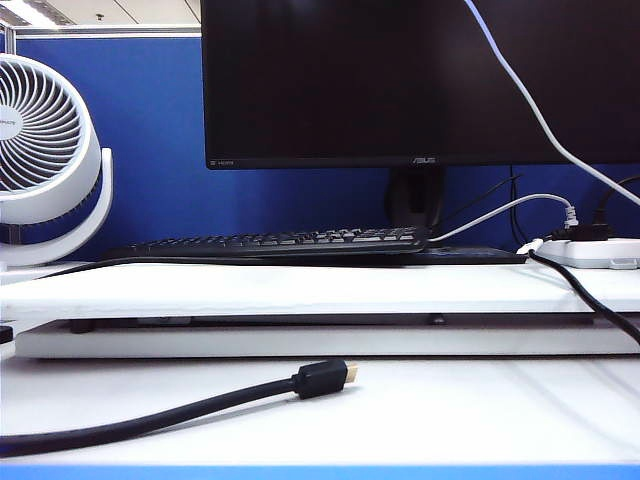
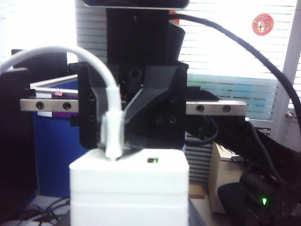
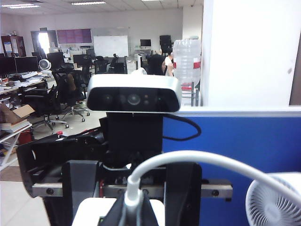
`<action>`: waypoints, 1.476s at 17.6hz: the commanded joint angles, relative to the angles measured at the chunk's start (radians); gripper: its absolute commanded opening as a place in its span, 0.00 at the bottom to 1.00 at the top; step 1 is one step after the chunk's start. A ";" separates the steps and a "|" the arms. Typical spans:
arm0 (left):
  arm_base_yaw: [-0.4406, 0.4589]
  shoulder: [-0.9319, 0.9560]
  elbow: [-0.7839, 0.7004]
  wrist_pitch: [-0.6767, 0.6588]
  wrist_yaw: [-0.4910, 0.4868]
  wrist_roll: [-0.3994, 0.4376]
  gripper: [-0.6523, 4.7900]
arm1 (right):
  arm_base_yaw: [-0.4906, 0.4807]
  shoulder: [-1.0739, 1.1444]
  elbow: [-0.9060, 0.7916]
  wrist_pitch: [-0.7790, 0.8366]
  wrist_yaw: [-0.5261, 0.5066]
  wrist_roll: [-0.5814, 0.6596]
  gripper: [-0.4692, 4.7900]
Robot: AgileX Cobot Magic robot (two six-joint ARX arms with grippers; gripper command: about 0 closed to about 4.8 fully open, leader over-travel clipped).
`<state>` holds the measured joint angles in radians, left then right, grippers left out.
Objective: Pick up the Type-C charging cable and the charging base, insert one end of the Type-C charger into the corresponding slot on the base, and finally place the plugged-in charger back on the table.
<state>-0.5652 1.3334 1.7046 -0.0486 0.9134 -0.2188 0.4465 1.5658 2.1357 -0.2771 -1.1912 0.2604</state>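
The big white table (image 1: pixel 470 410) fills the low part of the exterior view, from 4 to 8 o'clock. A black monitor (image 1: pixel 420 80) stands at 12 o'clock, and a white fan (image 1: pixel 45 150) sits at 9 o'clock. A black keyboard (image 1: pixel 290 242) lies flat in the middle on a raised white shelf (image 1: pixel 300 290). A long white power strip (image 1: pixel 595 252) rests at 3 o'clock with a grey-white cord (image 1: pixel 500 210) plugged in. A thick black cable (image 1: pixel 150 415) with a gold tip lies at 7 o'clock, and its tip points toward 3 o'clock. The 2 grippers show only in the wrist views, up in the air and face to face. The left gripper (image 3: pixel 131 188) holds the charging base (image 2: pixel 129 188) between its 2 fingers, about half wide. The right gripper (image 2: pixel 117 127) is pinched nearly closed on the plug of the Type-C charging cable (image 2: pixel 56 52). The plug (image 2: pixel 114 134) is long and thin. Its long way runs straight at the slot face of the base, and its tip sits in a slot there. From the plug's back end the thin cord bends away in a round arch. Another dark slot (image 2: pixel 151 160) sits just beside the plug.
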 commanded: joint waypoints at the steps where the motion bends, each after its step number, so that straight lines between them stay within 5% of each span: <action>1: -0.001 -0.021 0.015 0.090 -0.007 0.001 0.11 | -0.003 0.004 -0.005 -0.093 -0.018 -0.004 0.09; 12: -0.001 -0.021 0.015 0.103 -0.011 0.002 0.11 | -0.003 0.000 -0.005 -0.254 0.034 -0.112 0.09; 14: -0.001 -0.021 0.015 0.103 -0.011 0.002 0.11 | -0.003 -0.002 -0.005 -0.256 0.052 -0.111 0.25; 15: -0.001 -0.021 0.015 0.103 -0.011 0.002 0.11 | -0.003 -0.005 -0.005 -0.256 0.052 -0.111 0.54; 26: -0.001 -0.021 0.015 0.081 -0.008 0.002 0.11 | -0.003 -0.062 -0.004 -0.212 0.066 -0.107 0.55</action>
<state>-0.5659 1.3251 1.7050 -0.0429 0.9283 -0.2157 0.4397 1.5055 2.1361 -0.4622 -1.1183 0.1596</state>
